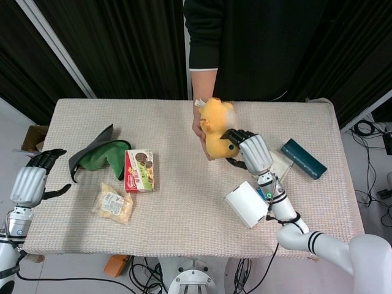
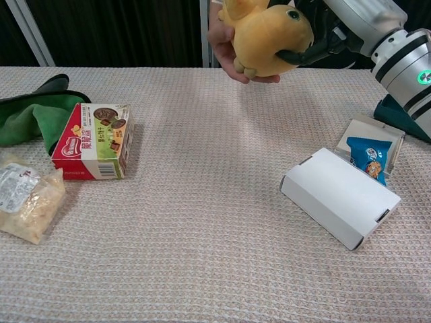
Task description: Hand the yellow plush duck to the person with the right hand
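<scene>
The yellow plush duck [image 1: 215, 127] [image 2: 268, 37] hangs above the far middle of the table. My right hand [image 1: 250, 150] [image 2: 350, 23] grips it from the right, dark fingers curled round its side. The person's hand [image 1: 199, 125] [image 2: 232, 50] cups the duck from the left and below, fingers wrapped under it. My left hand [image 1: 32, 177] hovers off the table's left edge, fingers loosely curled, holding nothing; only the head view shows it.
A white box [image 2: 340, 195] and a blue snack packet [image 2: 368, 156] lie right of centre, a dark teal case [image 1: 303, 158] beyond them. At the left lie a green cloth [image 1: 101, 154], a red carton [image 2: 96, 140] and a bag of snacks [image 2: 23, 202].
</scene>
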Available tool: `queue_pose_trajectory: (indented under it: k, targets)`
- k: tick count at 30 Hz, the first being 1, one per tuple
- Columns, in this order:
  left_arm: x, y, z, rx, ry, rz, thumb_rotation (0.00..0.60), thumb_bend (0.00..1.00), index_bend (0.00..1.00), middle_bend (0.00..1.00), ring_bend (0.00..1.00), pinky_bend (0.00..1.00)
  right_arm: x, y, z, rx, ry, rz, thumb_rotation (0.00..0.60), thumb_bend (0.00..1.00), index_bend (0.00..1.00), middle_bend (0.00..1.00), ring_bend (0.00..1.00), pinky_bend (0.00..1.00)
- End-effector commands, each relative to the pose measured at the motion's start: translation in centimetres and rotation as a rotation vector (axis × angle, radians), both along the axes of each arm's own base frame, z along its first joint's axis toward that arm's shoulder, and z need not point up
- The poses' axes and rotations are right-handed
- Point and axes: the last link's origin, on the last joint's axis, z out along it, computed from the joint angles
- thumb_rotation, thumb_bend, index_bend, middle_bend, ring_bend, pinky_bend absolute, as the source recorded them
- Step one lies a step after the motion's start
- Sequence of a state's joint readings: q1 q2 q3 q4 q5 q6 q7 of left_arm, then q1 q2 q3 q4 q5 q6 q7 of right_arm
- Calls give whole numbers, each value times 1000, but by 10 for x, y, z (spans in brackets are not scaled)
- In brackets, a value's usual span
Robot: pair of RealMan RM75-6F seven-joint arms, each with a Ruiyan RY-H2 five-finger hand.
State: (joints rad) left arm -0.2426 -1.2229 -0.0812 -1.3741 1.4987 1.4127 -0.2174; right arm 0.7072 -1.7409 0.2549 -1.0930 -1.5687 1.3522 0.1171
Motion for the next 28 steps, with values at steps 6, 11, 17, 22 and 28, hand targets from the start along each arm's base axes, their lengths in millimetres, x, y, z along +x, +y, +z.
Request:
queue_pose_trajectory:
  k: [6,11,17,22,28]
  targets:
    - [4,1,2,26,-2,-16,598,173,182,173,171,236,-7,12,33,-81,-54,40,600,0,0,0,0,0]
    - [6,-3,11,76,29,-36,598,173,182,173,172,236,-44,43,74,-169,-7,-18,600,0,0,0,0,0]
    - [-4,-35,14,101,96,-1,586,173,182,171,165,229,-134,105,115,-158,169,-324,600,8,0,0,0,0]
    - [-17,-63,8,106,137,63,556,172,174,159,147,214,-203,153,126,-105,308,-584,600,19,0,0,0,0]
    - [-27,-88,5,83,131,129,493,171,173,155,144,209,-226,182,127,-96,316,-627,600,25,0,0,0,0]
